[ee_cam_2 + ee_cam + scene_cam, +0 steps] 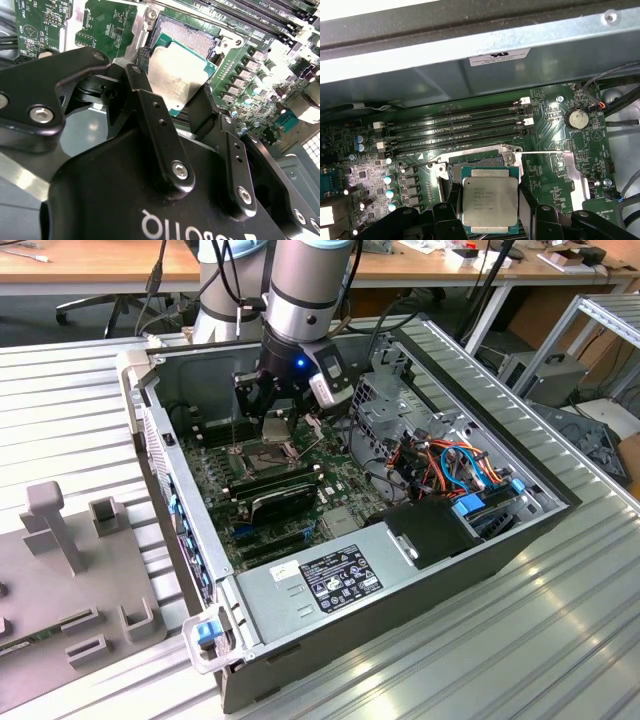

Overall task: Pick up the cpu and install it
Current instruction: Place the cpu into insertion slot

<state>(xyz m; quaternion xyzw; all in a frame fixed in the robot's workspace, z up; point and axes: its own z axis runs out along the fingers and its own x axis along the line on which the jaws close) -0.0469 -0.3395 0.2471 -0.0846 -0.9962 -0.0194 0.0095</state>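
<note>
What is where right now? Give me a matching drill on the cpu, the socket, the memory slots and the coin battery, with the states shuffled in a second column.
Things:
1. cpu
2. socket
3. memory slots
4. coin battery

States:
A. long black parallel rows beside the socket
B. round and silver, sitting on the green board
C. clamped in the tool, just above the socket
D. uncovered, with its contact grid showing

Pairs: 1-C; 2-D; 3-A; 4-B
</note>
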